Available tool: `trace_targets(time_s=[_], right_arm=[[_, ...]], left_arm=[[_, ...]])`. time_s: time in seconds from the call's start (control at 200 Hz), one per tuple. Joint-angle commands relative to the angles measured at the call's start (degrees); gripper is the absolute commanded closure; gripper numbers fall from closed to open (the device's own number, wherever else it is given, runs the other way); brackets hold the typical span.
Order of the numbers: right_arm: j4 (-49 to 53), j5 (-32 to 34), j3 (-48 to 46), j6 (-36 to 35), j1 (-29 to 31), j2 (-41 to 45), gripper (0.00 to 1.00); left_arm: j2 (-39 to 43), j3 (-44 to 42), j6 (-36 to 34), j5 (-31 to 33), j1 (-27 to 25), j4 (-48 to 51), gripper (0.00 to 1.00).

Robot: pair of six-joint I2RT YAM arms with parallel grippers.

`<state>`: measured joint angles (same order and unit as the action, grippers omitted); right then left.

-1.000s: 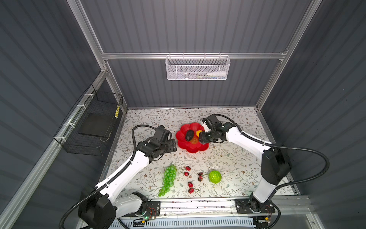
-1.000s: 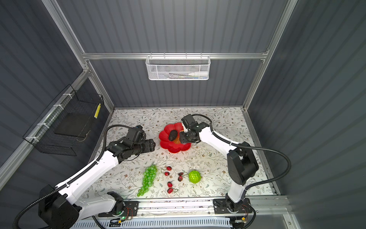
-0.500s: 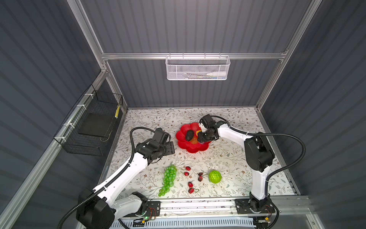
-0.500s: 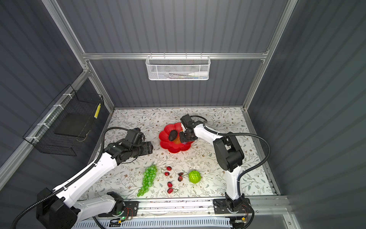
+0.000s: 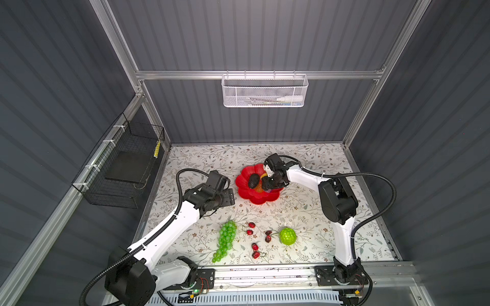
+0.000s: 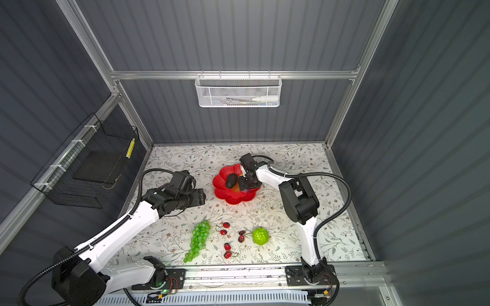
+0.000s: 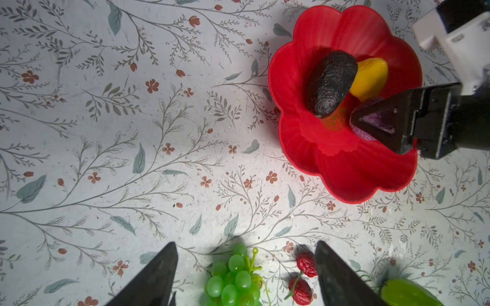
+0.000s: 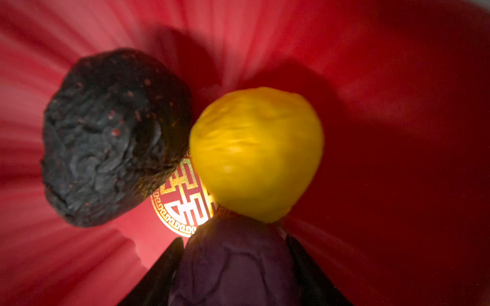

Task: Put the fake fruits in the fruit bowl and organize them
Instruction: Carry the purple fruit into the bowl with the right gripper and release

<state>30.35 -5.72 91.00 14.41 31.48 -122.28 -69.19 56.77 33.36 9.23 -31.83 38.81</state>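
Low in bowl (image 7: 344, 169), right gripper (image 8: 233, 242) around purple fruit (image 8: 233, 270), hold unclear; left gripper (image 7: 245, 245) agape.

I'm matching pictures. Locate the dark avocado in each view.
In a top view: dark avocado in the fruit bowl's left part.
In a top view: avocado also left in the bowl.
Left wrist: avocado in the bowl, beside the yellow pear.
Right wrist: avocado beside the pear, overlapping the gold emblem.
Shared landmark: fruit bowl.
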Motion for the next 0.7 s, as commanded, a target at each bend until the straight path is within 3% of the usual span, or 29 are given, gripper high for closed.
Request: trace_targets(time_s=[0.0, 0.26, 0.315, 0.525, 0.605, 0.695], right_arm=[[1.28, 1.25, 3.0, -1.49, -0.23, -1.58, 0.36], [1.71, 1.7, 3.39, -2.87, -0.19, 0.04, 0.19], [2.06, 2.4, 3.22, -3.23, -0.19, 1.41, 0.17], [2.26, 2.64, 0.16, -3.71, -0.11, 8.97, 0.13], [1.8, 2.32, -2.75, -3.05, -0.13, 13.77, 0.11], [-1.08, 2.2, -9.08, -1.64, -0.21, 21.47, 0.1]], left_arm=[[-0.68, 3.04, -1.58, -0.28, -0.15, 2.36, 0.19], [-1.03, 4.73, -3.4, -4.15, -0.15, 3.54, 0.16], [-1.47, 5.08, -4.27, -6.49, -0.16, 4.13, 0.1], [-3.79, 5.97, -6.56, -14.67, -0.48, 6.95, 0.1], [-4.86, 6.15, -7.32, -18.51, -2.27, 7.07, 0.11], [-6.92, 6.78, -8.19, -19.18, -7.93, 7.24, 0.12]])
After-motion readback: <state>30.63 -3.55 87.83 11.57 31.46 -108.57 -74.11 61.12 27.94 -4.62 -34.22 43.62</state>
